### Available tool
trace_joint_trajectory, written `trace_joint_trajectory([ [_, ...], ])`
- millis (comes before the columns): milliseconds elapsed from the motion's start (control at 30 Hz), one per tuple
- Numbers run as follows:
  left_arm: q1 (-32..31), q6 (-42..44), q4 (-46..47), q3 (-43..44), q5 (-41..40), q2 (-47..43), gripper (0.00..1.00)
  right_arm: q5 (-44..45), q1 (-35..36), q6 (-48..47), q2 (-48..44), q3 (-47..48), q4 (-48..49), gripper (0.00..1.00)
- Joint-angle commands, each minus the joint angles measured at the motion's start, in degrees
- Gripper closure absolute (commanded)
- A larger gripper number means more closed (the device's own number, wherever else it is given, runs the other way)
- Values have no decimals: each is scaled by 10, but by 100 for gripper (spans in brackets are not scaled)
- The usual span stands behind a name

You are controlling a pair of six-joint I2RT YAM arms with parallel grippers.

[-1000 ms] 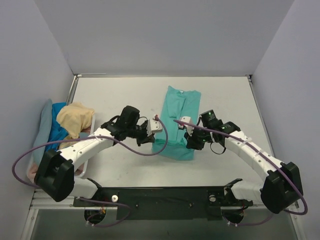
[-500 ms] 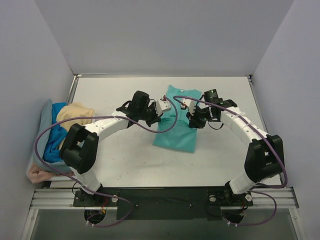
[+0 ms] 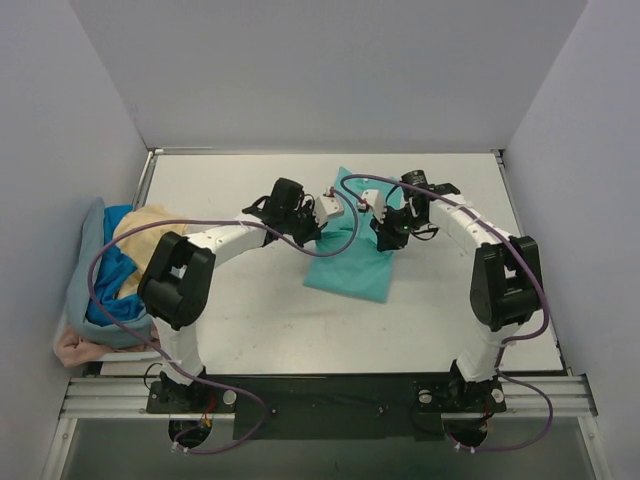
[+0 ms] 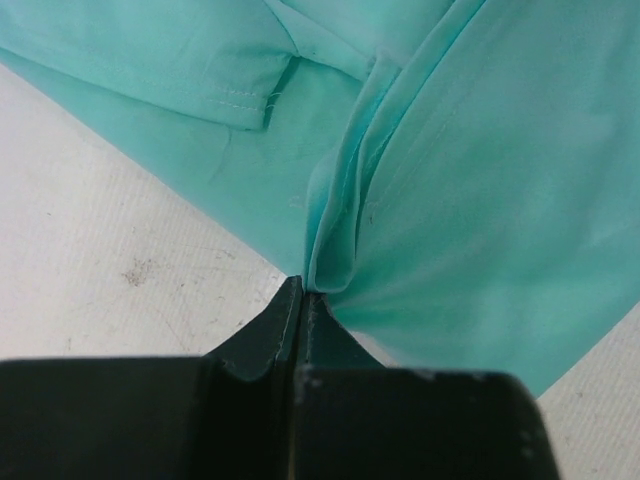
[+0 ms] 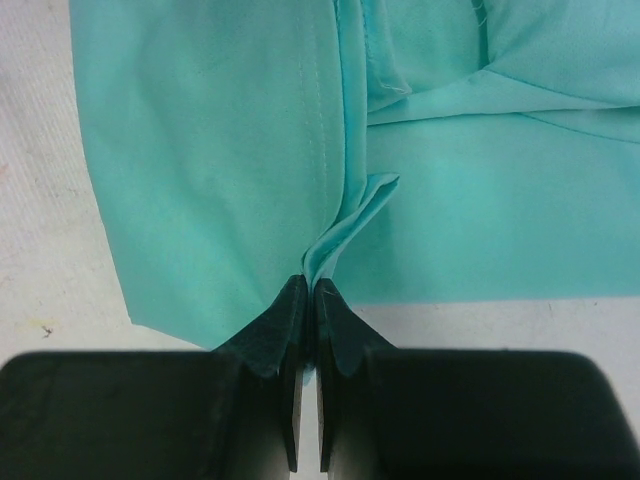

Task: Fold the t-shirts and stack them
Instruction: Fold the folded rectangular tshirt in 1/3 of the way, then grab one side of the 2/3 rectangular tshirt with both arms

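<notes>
The teal-green t-shirt [image 3: 352, 262] lies partly folded in the middle of the table. My left gripper [image 3: 316, 232] is shut on its left edge; the pinched fold [image 4: 335, 245] rises from the jaws in the left wrist view. My right gripper [image 3: 386, 238] is shut on its right edge, with a bunched pleat [image 5: 345, 235] between the fingers in the right wrist view. Both grippers hold the lifted hem over the shirt's far half. A sleeve hem [image 4: 240, 100] shows beneath.
At the far left lies a pile of t-shirts: pale tan-yellow [image 3: 150, 225], bright blue [image 3: 112, 285], dusty grey-blue [image 3: 85, 255] and pink [image 3: 75, 348]. Grey walls close the table on three sides. Purple cables loop over both arms.
Both grippers have carried the teal shirt's near hem from the near side toward the far edge, folding the shirt over itself. The shirt now looks shorter.
</notes>
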Motion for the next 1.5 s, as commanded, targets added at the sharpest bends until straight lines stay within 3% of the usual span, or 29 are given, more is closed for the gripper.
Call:
trace_joint_trajectory([
  [0,3,9,19,28,9,14,100,-9,-12,-18,16,32,-26,96],
  [33,3,9,28,28,-3,18,96,-2,-12,-16,25,40,-24,82],
  [67,3,6,34,26,-12,19,72,4,-13,-4,31,44,-21,72],
  [100,4,2,53,25,-31,19,57,26,-13,9,42,55,-7,53],
  [133,7,-1,62,26,-40,19,42,40,-12,41,48,61,1,50],
  [200,12,-1,81,42,-63,17,34,66,-17,72,50,78,19,41],
  [333,32,40,28,92,-25,3,34,9,-27,95,-40,18,94,40],
  [400,46,110,-73,99,57,-16,39,-26,-25,57,-103,-54,119,40],
  [433,51,144,-106,92,136,-27,44,-34,-20,19,-124,-88,131,40],
  [467,58,243,-187,81,204,-47,46,-40,-10,0,-168,-145,147,39],
  [500,57,311,-224,52,225,-59,47,-38,2,-41,-185,-178,152,38],
  [533,56,435,-293,32,259,-87,47,-17,27,-61,-220,-231,156,37],
  [567,50,471,-308,-11,264,-98,47,-2,56,-90,-234,-251,156,37],
  [633,33,464,-275,-62,242,-125,45,55,101,-108,-254,-301,155,37],
  [800,-5,392,-62,-152,130,-142,39,141,138,-82,-264,-379,208,38],
  [1133,-44,405,-11,-190,58,-99,39,194,167,-56,-199,-379,255,43],
  [1267,-50,412,-20,-186,45,-86,41,216,169,-49,-179,-369,242,56],
  [1467,-64,426,-37,-200,43,-78,41,217,169,-42,-170,-354,223,88],
])
